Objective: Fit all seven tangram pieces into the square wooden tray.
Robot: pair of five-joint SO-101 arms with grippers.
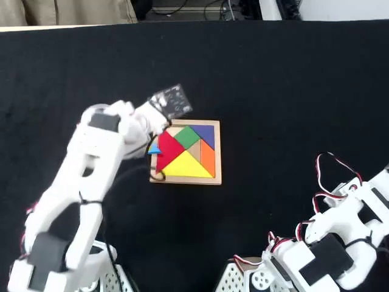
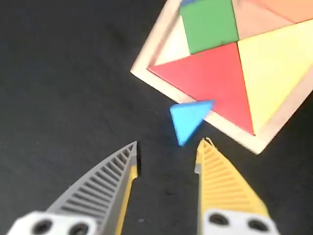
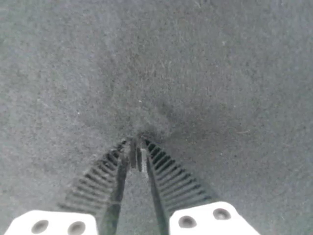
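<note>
The square wooden tray (image 1: 215, 152) lies mid-table holding red, yellow, green, orange, blue and tan pieces. In the left wrist view the tray rim (image 2: 146, 78) frames the red triangle (image 2: 210, 78), yellow triangle (image 2: 274, 63) and green square (image 2: 210, 22). A small light-blue triangle (image 2: 188, 120) rests tilted on the tray's edge, half on the red piece; in the high view it (image 1: 154, 149) sits at the tray's left side. My left gripper (image 2: 166, 149) is open just short of it, holding nothing. My right gripper (image 3: 136, 147) is shut against the black cloth, and its arm (image 1: 328, 249) is folded at the front right.
Black cloth (image 1: 285, 85) covers the whole table. The left arm (image 1: 85, 182) stretches from the front left corner to the tray's left side. A pale bare gap (image 2: 173, 46) shows in the tray beside the green square.
</note>
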